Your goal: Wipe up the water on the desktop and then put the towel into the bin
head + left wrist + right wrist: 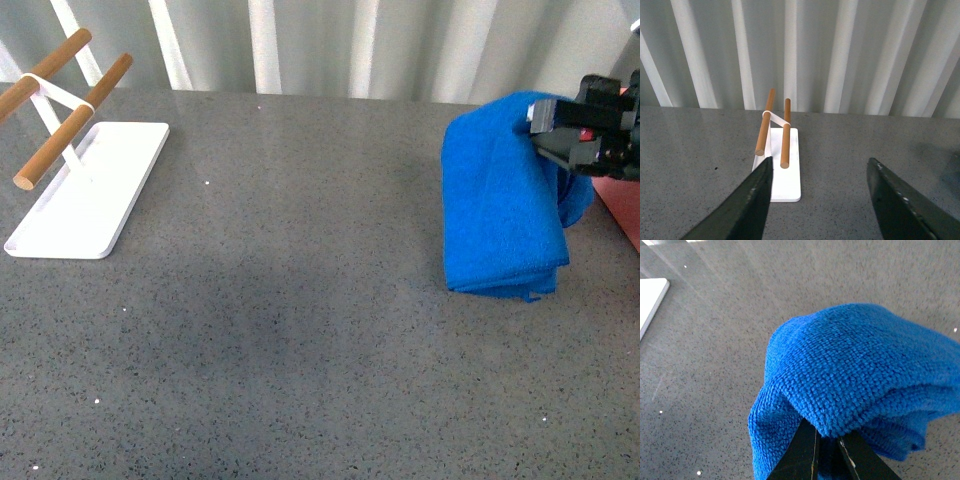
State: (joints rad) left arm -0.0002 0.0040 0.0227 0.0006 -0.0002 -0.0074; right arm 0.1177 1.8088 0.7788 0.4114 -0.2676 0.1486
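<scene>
The right end effector (548, 135) is clenched on the thick bright blue terry-cloth towel (505, 205), pinching a bunched fold at the cloth's far edge. In the right wrist view its two dark fingers (801, 456) meet with pile squeezed between them, and the towel (860, 375) mounds up beyond the tips. Most of the cloth hangs down from that end effector above the dark grey speckled stone-look table (300, 330). The salmon-pink plastic bin (625, 210) shows only as a sliver just past the end effector on its outer side; whether it touches the towel I cannot tell.

The left end effector (817, 200) is released, jaws wide apart and holding nothing. The flat white tray with wooden rods (785, 170) lies ahead of it.

No puddle can be made out. A faintly darker patch of table well to the inner side of the right end effector may be shadow or damp.

The towel looks soft, light and floppy, so it will likely drape and trail rather than hold its shape. The fuzzy pile should grip well, so slipping seems unlikely if the pinch spans several layers at a folded edge. For wiping, the flat part needs pressing down. For the bin, a high lift would help the hanging tail clear the rim.
</scene>
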